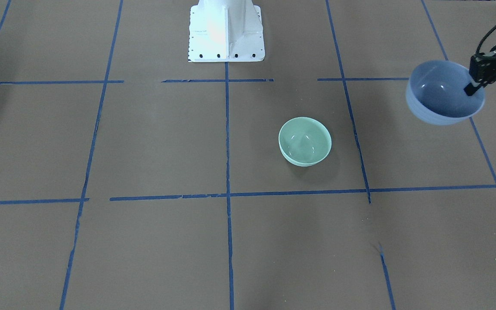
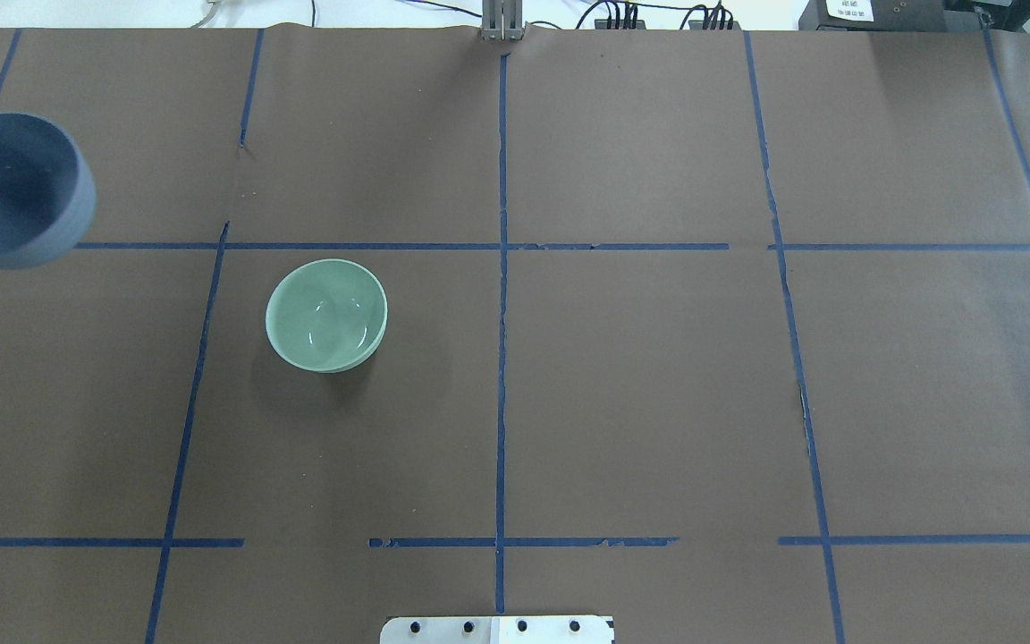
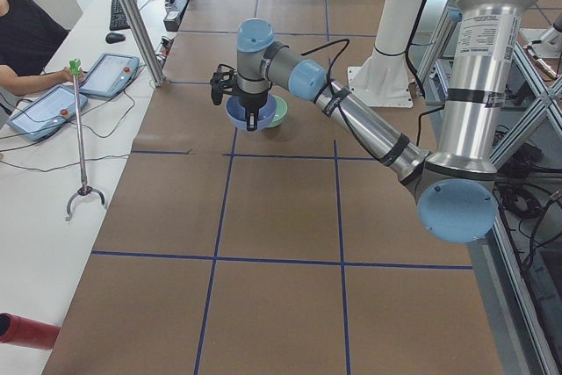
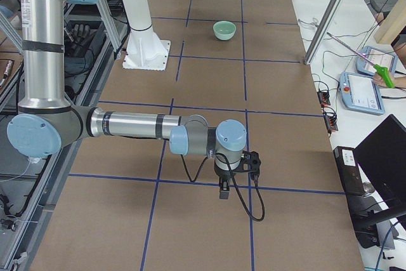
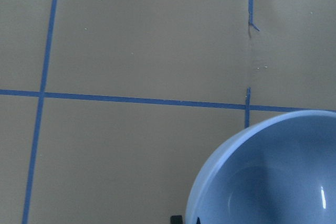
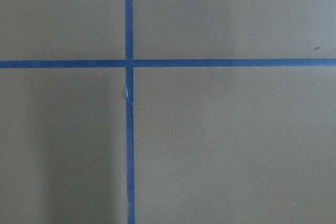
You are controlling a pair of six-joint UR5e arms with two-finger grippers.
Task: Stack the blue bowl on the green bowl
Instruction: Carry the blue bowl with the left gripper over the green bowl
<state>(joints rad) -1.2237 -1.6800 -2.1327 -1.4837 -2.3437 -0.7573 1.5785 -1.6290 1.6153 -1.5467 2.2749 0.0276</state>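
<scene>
A round, glossy periwinkle-blue bowl (image 1: 441, 97) hangs clear of the brown paper-covered surface (image 1: 166, 142), pinched by the left jaws at one side of its rim. One finger is inside the wall and the other is hidden behind it. The rest of the bowl juts out from the jaws with nothing under it. The round, glossy mint-green bowl (image 1: 305, 141) stands upright on the surface, below the left jaws and well apart from them, toward the robot's right.

A grip on one side of a slick wall is the weak point. A quick carry could make the blue bowl swing or slide within the jaws, and it may already hang a little tilted. If it drops low before it is over the green bowl, its base could strike the near rim and push that bowl along the paper. If it is let go off-centre, it could land on the rim and tip out. When the bowls nest, the finger outside the wall could also get wedged between them.

The right jaws hang over bare surface, far from both bowls. I cannot tell whether they are open or closed.
</scene>
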